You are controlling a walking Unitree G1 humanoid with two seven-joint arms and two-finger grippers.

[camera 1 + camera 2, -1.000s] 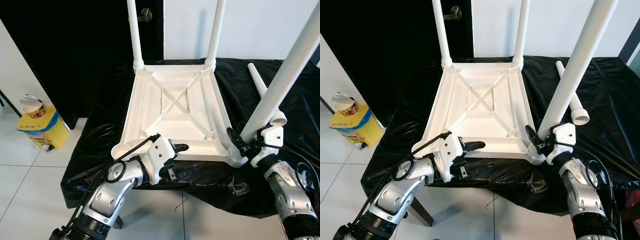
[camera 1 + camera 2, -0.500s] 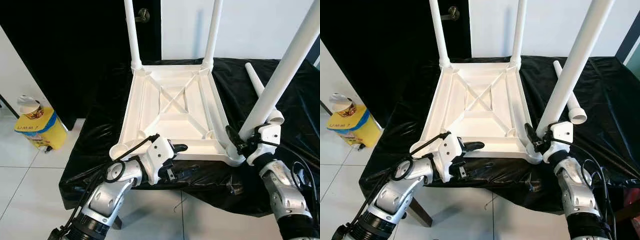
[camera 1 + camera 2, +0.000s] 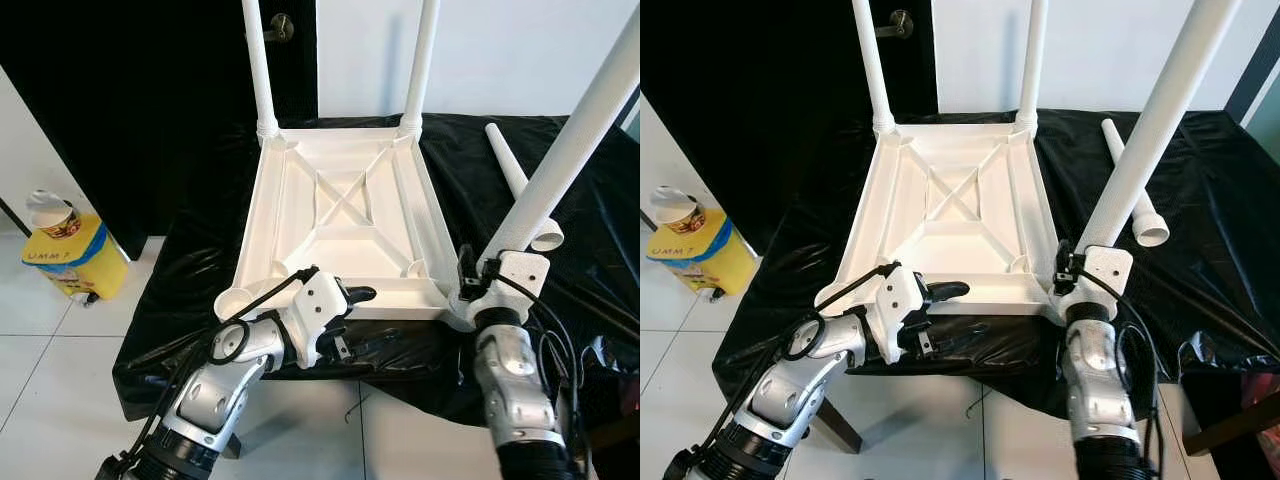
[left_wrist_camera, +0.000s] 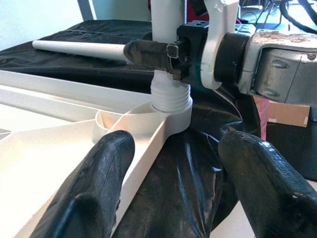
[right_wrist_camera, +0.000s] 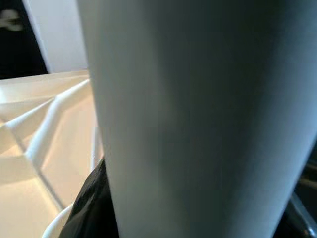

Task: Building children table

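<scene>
While the leg (image 3: 560, 160) is gripped by the right end effector (image 3: 478, 285), it stands straight in its socket. The left end effector (image 3: 350, 320) is held open, empty.

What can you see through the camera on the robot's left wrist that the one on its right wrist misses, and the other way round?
The left wrist view alone shows the left gripper, open over the black cloth, the leg's threaded end entering the corner socket, the right gripper clamped on that leg, and a spare leg lying beyond. The right wrist view alone gives a close-up of the leg's smooth shaft. Both share the held leg and the upturned white tabletop.
</scene>
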